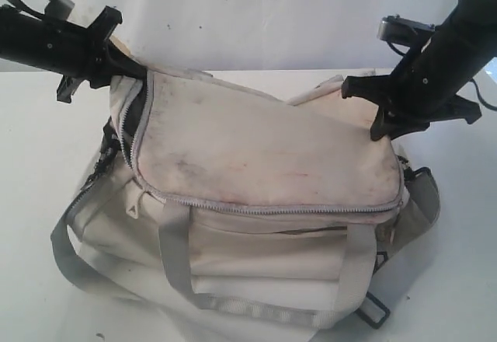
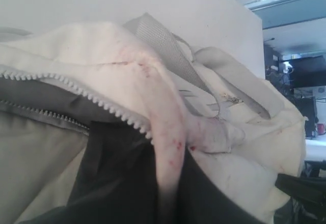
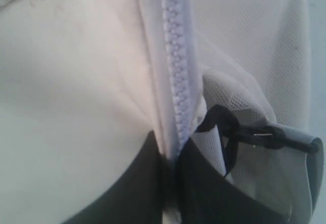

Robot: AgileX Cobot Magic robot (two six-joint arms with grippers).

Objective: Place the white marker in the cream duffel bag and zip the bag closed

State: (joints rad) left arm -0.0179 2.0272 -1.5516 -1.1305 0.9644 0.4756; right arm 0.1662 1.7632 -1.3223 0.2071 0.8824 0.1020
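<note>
White desk point(image 1: 39, 148) — cream duffel bag point(image 1: 264, 163) held at both ends, seemingly for zipping: left gripper point(image 2: 170, 183) clenched on its fabric, right gripper point(image 3: 172, 183) on its zipper point(image 3: 175, 81).

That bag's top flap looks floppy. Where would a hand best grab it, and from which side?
Probably the loose edge of the flap at the left end of the bag, coming from the left. There the zipper is open, so the edge stands up as a thin fold to pinch.
</note>
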